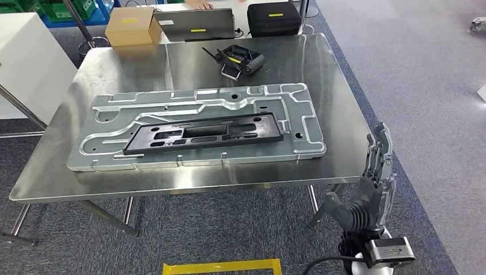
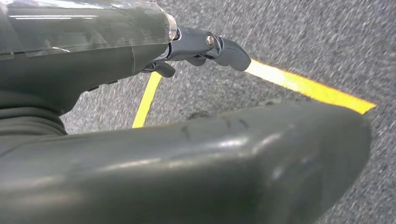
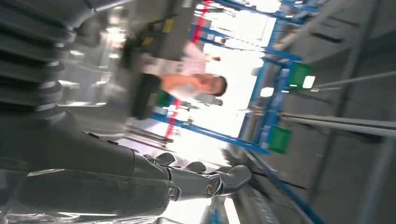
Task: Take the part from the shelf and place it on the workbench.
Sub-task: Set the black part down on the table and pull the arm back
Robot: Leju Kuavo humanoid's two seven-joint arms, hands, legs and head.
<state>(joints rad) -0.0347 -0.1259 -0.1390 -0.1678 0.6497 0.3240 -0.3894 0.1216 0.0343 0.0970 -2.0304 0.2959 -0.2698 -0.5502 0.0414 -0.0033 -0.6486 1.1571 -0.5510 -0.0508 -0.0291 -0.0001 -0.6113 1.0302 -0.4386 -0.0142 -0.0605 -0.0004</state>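
The right hand [image 1: 375, 177] is raised, its fingers [image 1: 379, 150] stretched up and slightly apart, thumb out to the side, holding nothing. The left hand [image 2: 187, 154] points downward, fingers [image 2: 219, 49] loosely extended, also holding nothing.

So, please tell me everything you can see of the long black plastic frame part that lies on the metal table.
The long black plastic frame part is a flat, matte rectangle with several cut-out openings and a raised rim. It lies flat, slightly skewed, on top of the large grey metal plate, which rests on the steel workbench. No hand touches it.
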